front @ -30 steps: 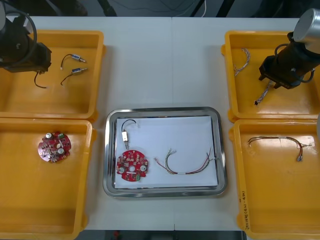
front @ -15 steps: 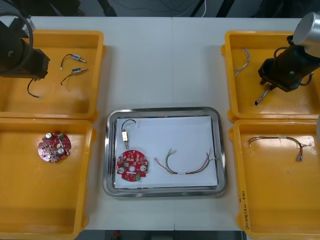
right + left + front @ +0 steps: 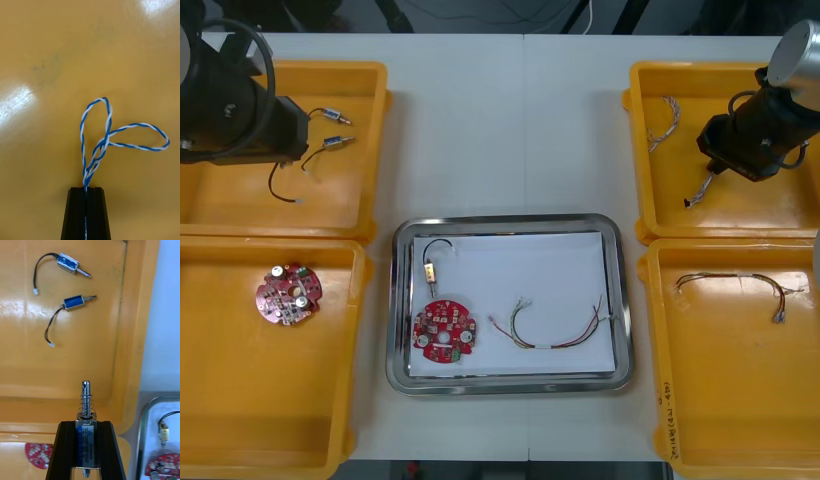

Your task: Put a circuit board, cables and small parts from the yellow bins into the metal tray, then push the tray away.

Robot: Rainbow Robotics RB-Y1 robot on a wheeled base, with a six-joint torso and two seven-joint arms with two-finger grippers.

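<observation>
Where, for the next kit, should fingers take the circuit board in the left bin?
Probably from above, fingers across the rim of the circuit board: it lies flat, clear of the yellow bin walls, components up. The left gripper holds a small metal part.

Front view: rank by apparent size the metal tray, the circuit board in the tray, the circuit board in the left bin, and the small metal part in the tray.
1. metal tray, largest.
2. circuit board in the tray and circuit board in the left bin: they look alike, so unranked.
3. small metal part, smallest.
</observation>
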